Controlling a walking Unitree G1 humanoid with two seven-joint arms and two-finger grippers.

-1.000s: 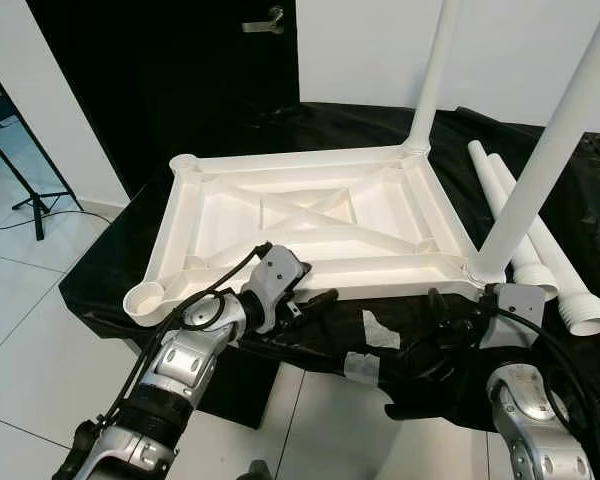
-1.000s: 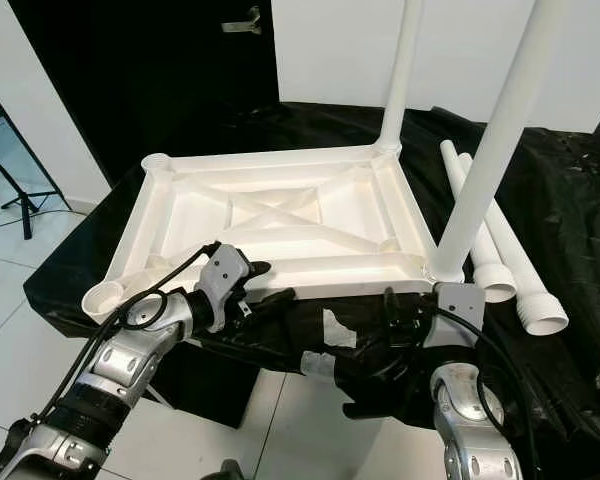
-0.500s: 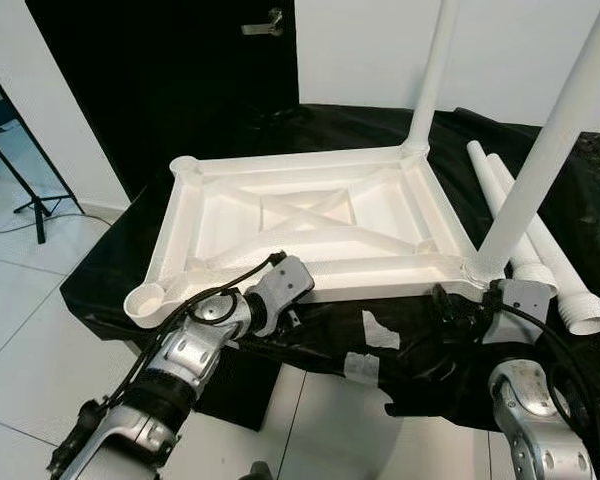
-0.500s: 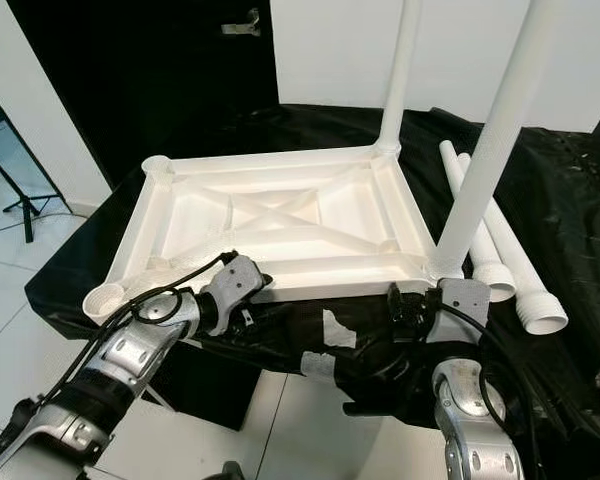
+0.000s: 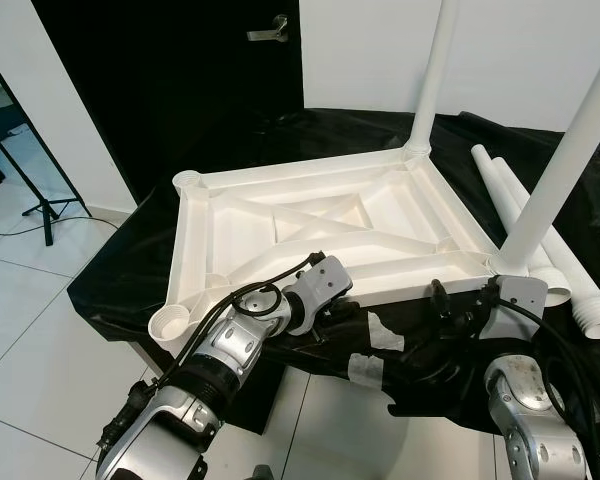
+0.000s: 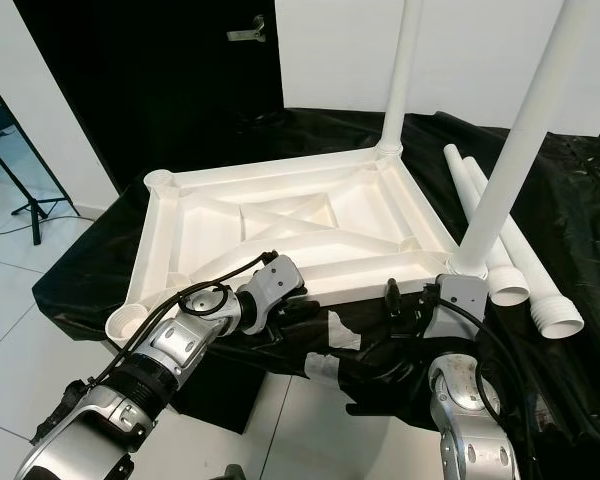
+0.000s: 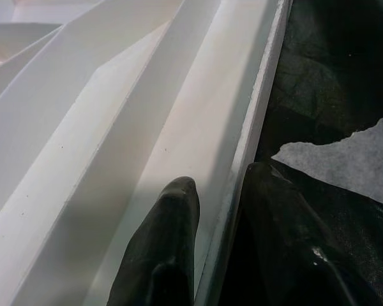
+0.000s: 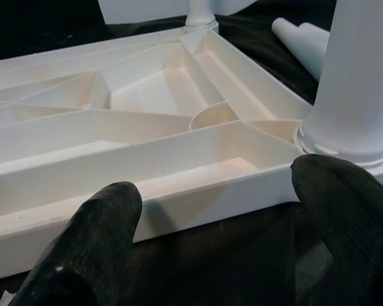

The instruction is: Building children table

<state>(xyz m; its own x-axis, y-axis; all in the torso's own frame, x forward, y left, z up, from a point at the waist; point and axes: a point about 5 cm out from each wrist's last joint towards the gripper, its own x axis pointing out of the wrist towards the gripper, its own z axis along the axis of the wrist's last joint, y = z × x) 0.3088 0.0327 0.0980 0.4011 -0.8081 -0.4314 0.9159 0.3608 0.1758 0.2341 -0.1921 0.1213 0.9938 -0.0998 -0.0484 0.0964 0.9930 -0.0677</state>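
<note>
White plastic tabletop (image 5: 320,225) lies upside down on a black sheet (image 5: 140,250) over a low platform, ribs up. Left eye view: two legs fitted and standing upright, far leg (image 5: 435,70) at 1–2 o'clock corner, near leg (image 5: 570,150) at 3 o'clock corner. Empty sockets at the other two corners, near socket (image 5: 170,322) at 8 o'clock. Two loose legs (image 5: 550,245) lie on the sheet at 3 o'clock, just beside the near leg. Left gripper (image 5: 345,312) sits at the near rim, 6 o'clock; right gripper (image 5: 442,305) at the same rim near the fitted leg, 5 o'clock. Finger spread hard to read from here. Tape patches (image 5: 365,365) on the sheet's front. Black door (image 5: 170,80) at 11 o'clock, tripod foot (image 5: 45,205) at 9 o'clock on the tile floor.

Right eye view: same scene, nothing extra.

Left wrist view: one black finger (image 7: 163,255) rests inside the rim, the other outside above the sheet, rim edge between them, narrow gap; whether it actually pinches, can't tell.

Right wrist view: fingers (image 8: 89,245) spread wide, holding nothing, just in front of the rim's outer wall; one tip near the fitted leg's base (image 8: 357,95).
</note>
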